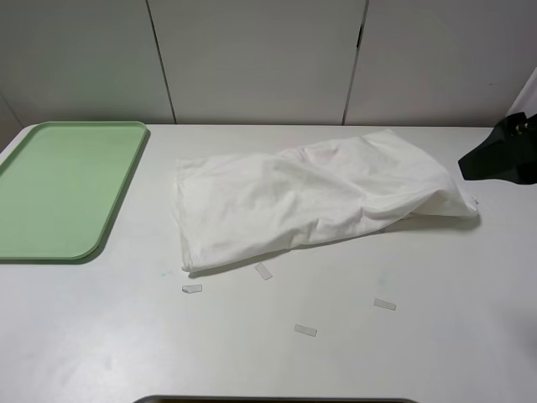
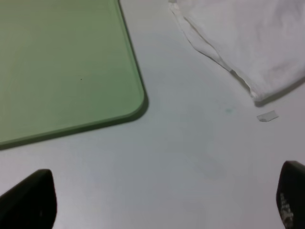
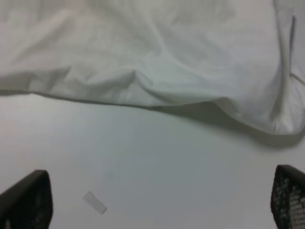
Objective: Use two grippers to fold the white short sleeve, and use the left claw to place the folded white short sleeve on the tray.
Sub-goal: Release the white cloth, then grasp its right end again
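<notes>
The white short sleeve [image 1: 310,201] lies rumpled, loosely doubled, mid-table, right of the bare tray [image 1: 50,227]. The left claw [image 2: 157,200] and right gripper [image 3: 157,202] both hang spread, grasping nothing; further folding and the placing seem left to do.

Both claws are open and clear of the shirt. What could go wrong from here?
The shirt lies rumpled with overlapping layers, so the right claw might pinch only one layer and fold it crooked.
Small paper scraps lie close to its near edge; the left claw could catch one with the cloth.
The tray sits apart; a loose fold may open on the way.
</notes>
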